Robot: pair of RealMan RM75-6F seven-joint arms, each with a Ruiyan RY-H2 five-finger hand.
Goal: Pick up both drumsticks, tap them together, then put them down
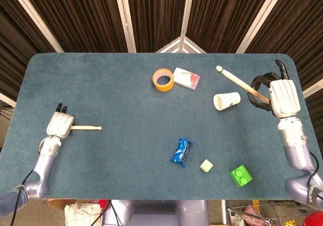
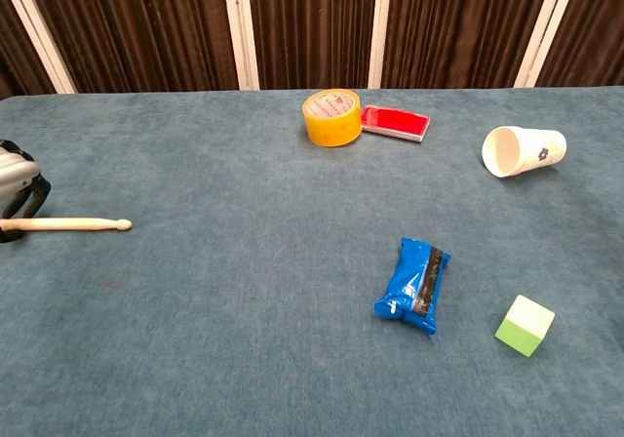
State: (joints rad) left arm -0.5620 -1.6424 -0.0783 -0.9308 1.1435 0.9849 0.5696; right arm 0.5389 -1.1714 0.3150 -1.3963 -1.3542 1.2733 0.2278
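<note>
Pale wooden drumstick w/ rounded tip (image 1: 87, 128) gripped by left robot hand (image 1: 60, 124) near surface's left edge, second pale wooden drumstick (image 1: 238, 80) angled up, tip inward, right robot hand (image 1: 280, 98) wrapped round it by far-right corner

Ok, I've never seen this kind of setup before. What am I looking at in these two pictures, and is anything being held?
It is a two-armed robot at a table covered in blue cloth. The head view looks down from above; the chest view looks across from lower down. The left hand holds one drumstick, low over the cloth. The right hand holds the other drumstick, tip angled inward above a tipped-over paper cup; this hand is outside the chest view. Also lying there: a yellow tape roll, a red packet, a blue snack wrapper, a pale green cube and a green toy brick.
</note>
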